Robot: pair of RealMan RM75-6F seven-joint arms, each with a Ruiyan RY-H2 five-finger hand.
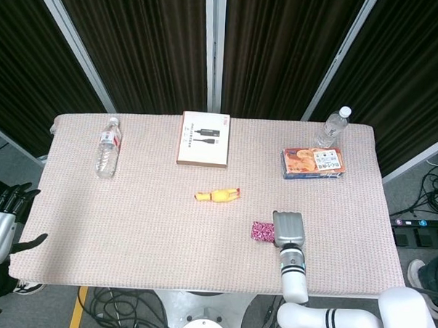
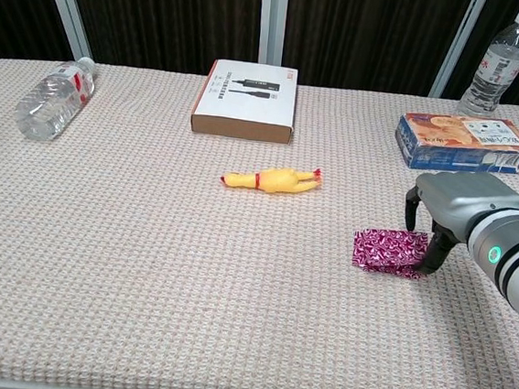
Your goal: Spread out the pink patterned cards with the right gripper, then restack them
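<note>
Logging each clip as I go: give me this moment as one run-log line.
right hand: fingertips at right edge of pink cards | cards: still one stack | left hand: off table, holding nothing

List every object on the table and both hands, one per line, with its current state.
pink patterned cards: one stack, not spread, flat on the table.
right hand: fingers down, touching the stack's right edge.
left hand: off the table's left edge, holding nothing.
lying bottle: on its side, capped.
standing bottle: upright, capped.
brown box: flat, closed.
blue box: flat, closed.
rubber chicken: lying sideways.
</note>
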